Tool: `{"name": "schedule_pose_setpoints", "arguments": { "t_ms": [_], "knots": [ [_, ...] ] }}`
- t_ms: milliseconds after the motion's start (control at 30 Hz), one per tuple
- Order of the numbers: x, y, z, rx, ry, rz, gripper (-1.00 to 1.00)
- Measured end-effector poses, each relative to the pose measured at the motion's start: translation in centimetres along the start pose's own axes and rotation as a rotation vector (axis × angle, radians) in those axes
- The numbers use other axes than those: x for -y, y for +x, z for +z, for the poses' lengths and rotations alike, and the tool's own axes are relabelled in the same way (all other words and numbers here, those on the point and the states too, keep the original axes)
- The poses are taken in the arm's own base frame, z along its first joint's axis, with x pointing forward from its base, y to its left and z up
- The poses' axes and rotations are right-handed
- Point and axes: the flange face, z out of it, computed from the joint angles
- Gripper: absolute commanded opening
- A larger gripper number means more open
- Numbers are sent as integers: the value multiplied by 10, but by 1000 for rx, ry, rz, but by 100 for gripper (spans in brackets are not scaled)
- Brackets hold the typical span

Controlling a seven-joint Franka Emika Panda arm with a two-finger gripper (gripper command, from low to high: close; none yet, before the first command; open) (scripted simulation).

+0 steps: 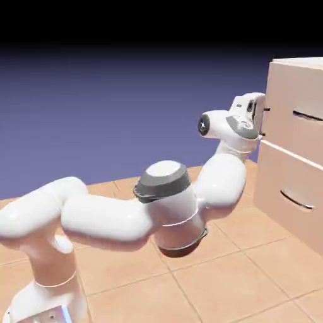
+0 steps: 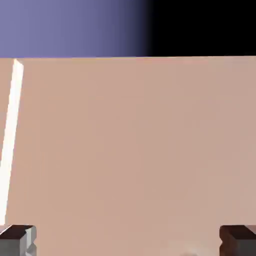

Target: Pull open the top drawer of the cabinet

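The tall beige-pink cabinet stands at the exterior view's right. Its top drawer has a flat front with a thin dark bar handle. My gripper is level with that drawer, right at the front's left edge and left of the handle. In the hand view the two fingertips stand far apart at the bottom corners, so the gripper is open with nothing held. A flat beige cabinet surface fills the hand view, and the handle does not show there.
Below the top drawer is the lower drawer with a curved silvery handle. My white arm stretches from the lower left over the tiled floor. A pale strip runs down the hand view's left side.
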Motion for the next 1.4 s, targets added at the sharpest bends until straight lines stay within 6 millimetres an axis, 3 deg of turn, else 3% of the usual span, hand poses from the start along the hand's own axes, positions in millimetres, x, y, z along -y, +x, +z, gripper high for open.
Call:
{"name": "schedule_pose_setpoints", "arguments": {
  "t_ms": [33, 300, 333, 400, 867, 1400],
  "knots": [
    [-19, -13, 4, 14, -48, 7, 0],
    [-21, -13, 51, 14, -48, 7, 0],
    [-21, -13, 54, 14, -48, 7, -100],
    [-21, -13, 54, 14, -48, 7, -100],
    [-17, -13, -50, 17, -45, 9, -100],
    [-10, -12, -212, 25, -42, 13, -100]
  ]
}}
